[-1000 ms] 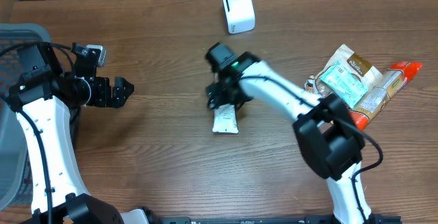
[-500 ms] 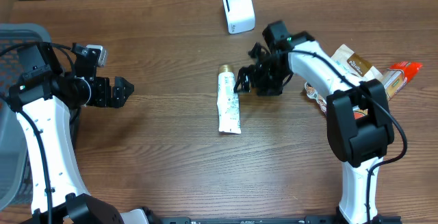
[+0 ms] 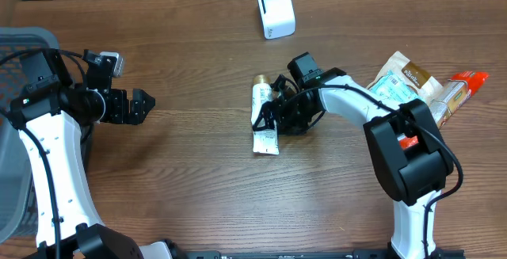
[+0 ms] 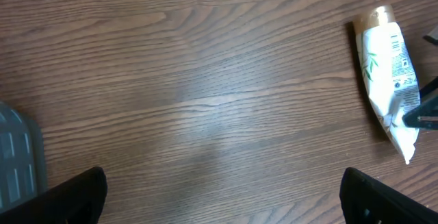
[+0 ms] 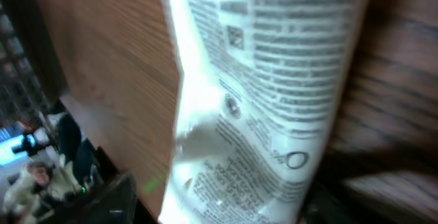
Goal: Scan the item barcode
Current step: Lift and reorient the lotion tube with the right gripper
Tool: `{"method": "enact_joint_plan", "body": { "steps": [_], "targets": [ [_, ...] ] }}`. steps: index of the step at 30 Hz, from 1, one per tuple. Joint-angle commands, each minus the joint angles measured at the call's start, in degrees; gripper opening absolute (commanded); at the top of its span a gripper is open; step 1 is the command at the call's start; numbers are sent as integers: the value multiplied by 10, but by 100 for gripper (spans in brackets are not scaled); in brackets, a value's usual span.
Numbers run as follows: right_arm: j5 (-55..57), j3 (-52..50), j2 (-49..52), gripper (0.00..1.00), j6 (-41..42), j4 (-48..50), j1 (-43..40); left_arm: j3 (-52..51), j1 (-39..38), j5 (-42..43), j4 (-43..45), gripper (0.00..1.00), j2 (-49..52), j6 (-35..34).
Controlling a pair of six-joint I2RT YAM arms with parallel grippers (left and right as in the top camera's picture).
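Observation:
The item is a white tube [image 3: 264, 135] with a gold cap, lying flat on the wooden table at its middle. It also lies at the right edge of the left wrist view as the tube [image 4: 390, 73]. My right gripper [image 3: 269, 115] is down over the tube's middle, open, one finger on each side. In the right wrist view the tube's printed side [image 5: 274, 80] fills the frame, and a gap shows between it and the left finger [image 5: 106, 196]. My left gripper [image 3: 144, 104] hovers wide open and empty at the left, well away from the tube. The white scanner [image 3: 276, 10] stands at the back.
Several snack packets [image 3: 405, 89] and an orange packet [image 3: 469, 81] lie in a pile at the right. A grey basket [image 3: 24, 41] stands at the left edge, its corner [image 4: 17, 162] showing in the left wrist view.
My right gripper swung right, off the tube, then came back left and now straddles it, its jaws narrowing a little. The tube still lies on the table. The left arm has not moved.

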Motion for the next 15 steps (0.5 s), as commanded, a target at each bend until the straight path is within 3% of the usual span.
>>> {"method": "enact_joint_plan", "body": {
  "steps": [1,6,10,15],
  "targets": [
    [30,-18,11,58,27,5,4,0,-5,9,1,100,3,10],
    [30,-18,11,24,33,15,5,0,-5,9,1,100,3,10],
    [30,-18,11,6,33,19,5,0,-5,9,1,99,3,10],
    [13,-12,10,4,28,23,0,0,-5,9,1,100,3,10]
  ]
}}
